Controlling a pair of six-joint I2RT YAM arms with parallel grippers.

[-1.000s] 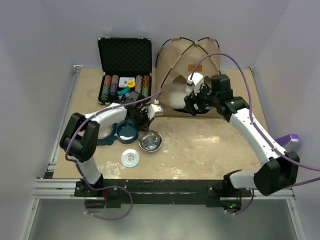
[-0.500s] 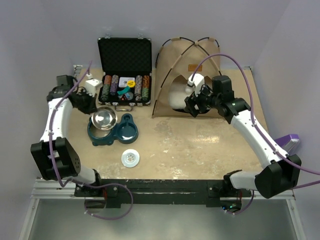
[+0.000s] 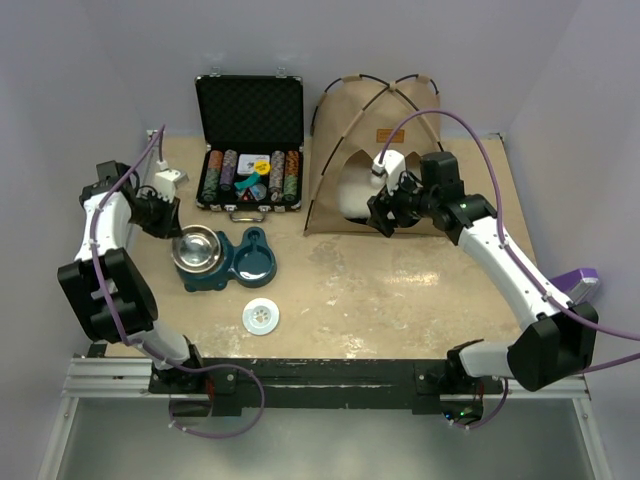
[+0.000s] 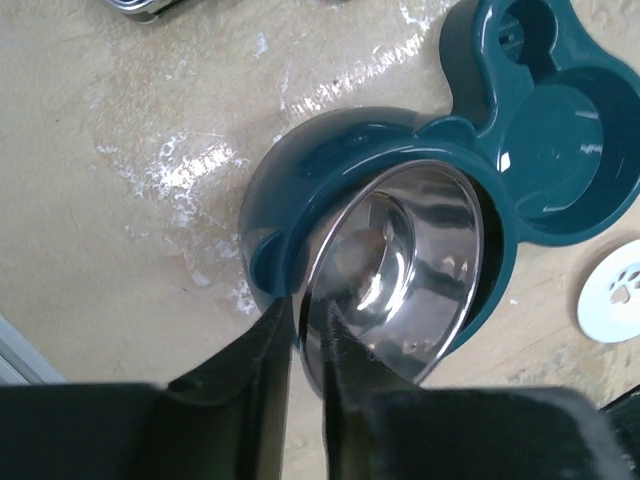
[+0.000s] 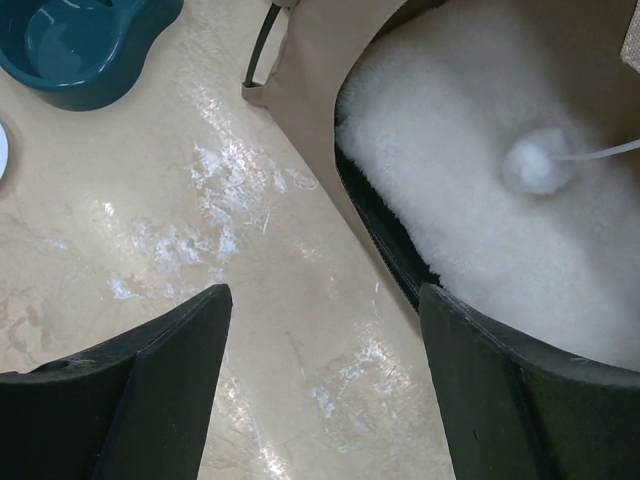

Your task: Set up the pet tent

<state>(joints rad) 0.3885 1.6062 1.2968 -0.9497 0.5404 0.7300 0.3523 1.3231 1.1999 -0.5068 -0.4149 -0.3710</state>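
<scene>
The pet tent (image 3: 375, 120) stands erected at the upper centre-right of the top view, at the desk's (image 3: 400, 290) far edge. The right arm's fingers (image 5: 130, 400) are spread wide, grasping nothing, at its doorway above the white fleece cushion (image 5: 450, 130) inside. Judgement: setup is near complete; the next move calls for letting the steel bowl settle into the teal feeder. The left arm's fingers (image 4: 250, 360) are clenched on a steel bowl (image 4: 400, 270), tilted in the teal feeder (image 4: 270, 220). The open chip case (image 3: 249, 140) holds racked chips.
</scene>
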